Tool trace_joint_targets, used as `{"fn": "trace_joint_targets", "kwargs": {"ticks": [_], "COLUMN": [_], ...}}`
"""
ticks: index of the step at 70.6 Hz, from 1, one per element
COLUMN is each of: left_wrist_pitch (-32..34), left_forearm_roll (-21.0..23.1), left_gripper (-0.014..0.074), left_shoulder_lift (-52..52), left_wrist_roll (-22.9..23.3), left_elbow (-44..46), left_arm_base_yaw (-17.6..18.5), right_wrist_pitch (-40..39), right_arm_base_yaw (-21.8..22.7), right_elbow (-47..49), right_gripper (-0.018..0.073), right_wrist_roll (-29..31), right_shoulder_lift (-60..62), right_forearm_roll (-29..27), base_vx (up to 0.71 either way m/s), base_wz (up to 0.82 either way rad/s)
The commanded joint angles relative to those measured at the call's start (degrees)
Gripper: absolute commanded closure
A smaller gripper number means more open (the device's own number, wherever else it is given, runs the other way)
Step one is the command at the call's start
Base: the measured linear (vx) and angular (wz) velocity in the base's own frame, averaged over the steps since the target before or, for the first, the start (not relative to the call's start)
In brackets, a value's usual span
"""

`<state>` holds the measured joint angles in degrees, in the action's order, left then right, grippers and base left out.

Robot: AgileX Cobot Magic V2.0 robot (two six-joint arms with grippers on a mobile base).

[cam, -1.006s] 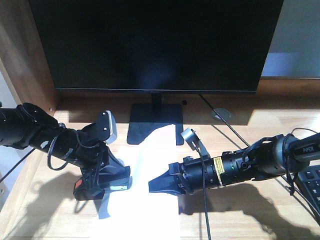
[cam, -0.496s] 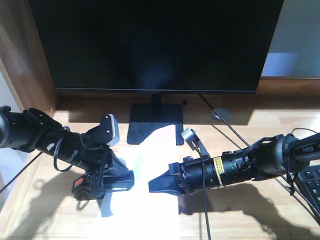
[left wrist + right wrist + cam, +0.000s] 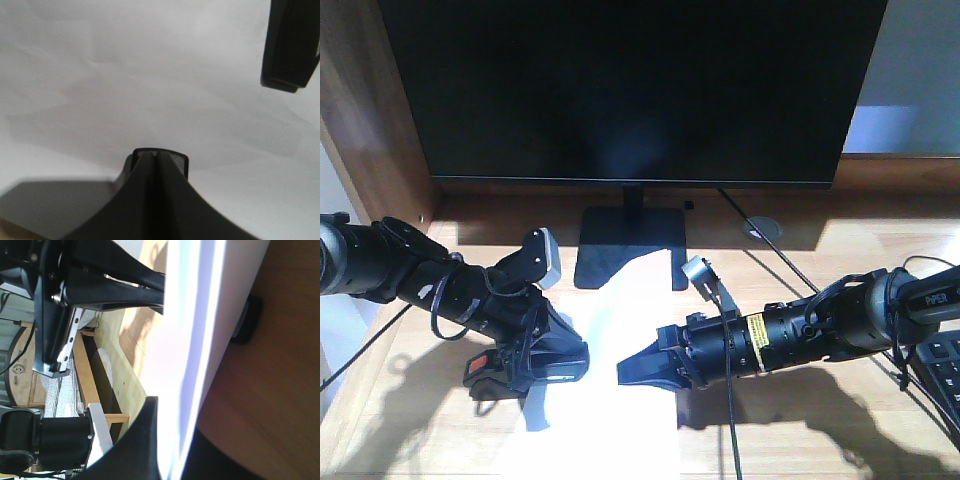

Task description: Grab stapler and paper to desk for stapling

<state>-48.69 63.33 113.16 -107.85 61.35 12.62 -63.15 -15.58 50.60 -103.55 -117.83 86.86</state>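
- The paper [image 3: 610, 390] is held up off the worktop [image 3: 800, 440], below the monitor stand [image 3: 628, 248].
- The right gripper [image 3: 638, 370] pinches its 3 o'clock edge; keep that grip.
- The left gripper [image 3: 545, 365], seemingly closed on the stapler [image 3: 485, 372], should align over the 9 o'clock edge before pressing.

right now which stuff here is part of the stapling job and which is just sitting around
Part of the job:
- paper, held up off the desk
- stapler, under the left pincer
- right pincer, at the paper's right edge

Just lying about:
- monitor on its stand
- keyboard at the far right
- cable across the desk
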Motion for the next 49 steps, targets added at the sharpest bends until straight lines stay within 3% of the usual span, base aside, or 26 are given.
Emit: {"fn": "trace_joint_targets", "kwargs": {"ticks": [1, 35, 49], "left_wrist_pitch": [1.62, 1.29, 1.29], "left_forearm_roll": [-2.97, -1.21, -1.21], "left_gripper": [0.0603, 0.0603, 0.0603], "left_shoulder_lift": [-0.25, -12.78, -17.6], "left_wrist_roll": [0.43, 0.43, 3.42], "left_elbow": [-0.07, -0.07, -0.07], "left_arm_base_yaw": [0.43, 0.43, 0.43], "right_wrist_pitch": [-3.62, -3.62, -3.67], "right_arm_base_yaw": [0.18, 0.18, 0.18], "right_elbow": [1.15, 1.15, 1.15], "right_gripper": [0.0562, 0.0562, 0.0562], "right_wrist_roll": [0.69, 0.64, 0.63], "right_shoulder_lift": [2.5, 2.5, 2.5], "right_forearm_roll": [-1.91, -1.91, -1.91], "base_vx": [0.0, 0.0, 0.0], "base_wz": [0.0, 0.0, 0.0]}}
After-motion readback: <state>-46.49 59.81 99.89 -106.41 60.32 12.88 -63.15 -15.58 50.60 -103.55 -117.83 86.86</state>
